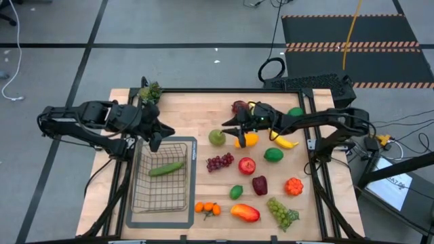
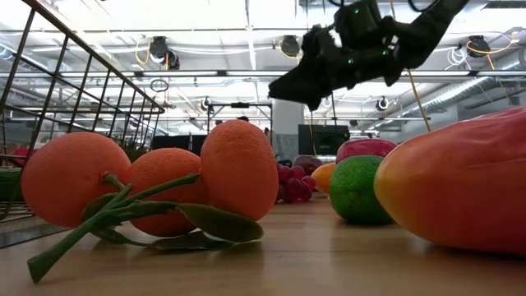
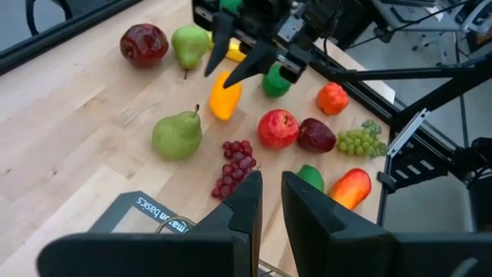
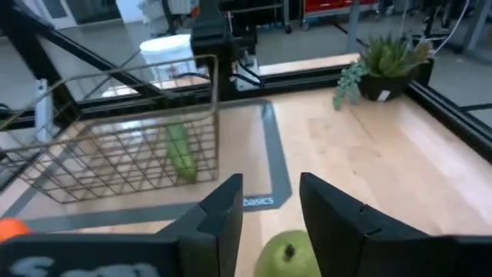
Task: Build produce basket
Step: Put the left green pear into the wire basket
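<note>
The wire basket [image 1: 178,145] stands on a grey mat on the table's left half, with a green cucumber [image 1: 166,169] lying inside it. My left gripper [image 1: 156,139] hovers over the basket's far edge, empty, with a narrow gap between its fingers [image 3: 247,201]. My right gripper [image 1: 230,127] is open and empty, held above the table between a green pear [image 1: 216,137] and a yellow-orange mango [image 1: 248,139]. The pear shows just below its fingers in the right wrist view [image 4: 287,257]. The other produce lies loose on the table's right half.
Purple grapes [image 1: 220,162], a red apple [image 1: 246,165], a lime [image 1: 236,192], oranges [image 1: 207,209], a red-orange mango [image 1: 245,213], green grapes [image 1: 281,211] and a banana [image 1: 285,141] lie scattered. A potted sprig [image 1: 150,91] stands at the far left corner.
</note>
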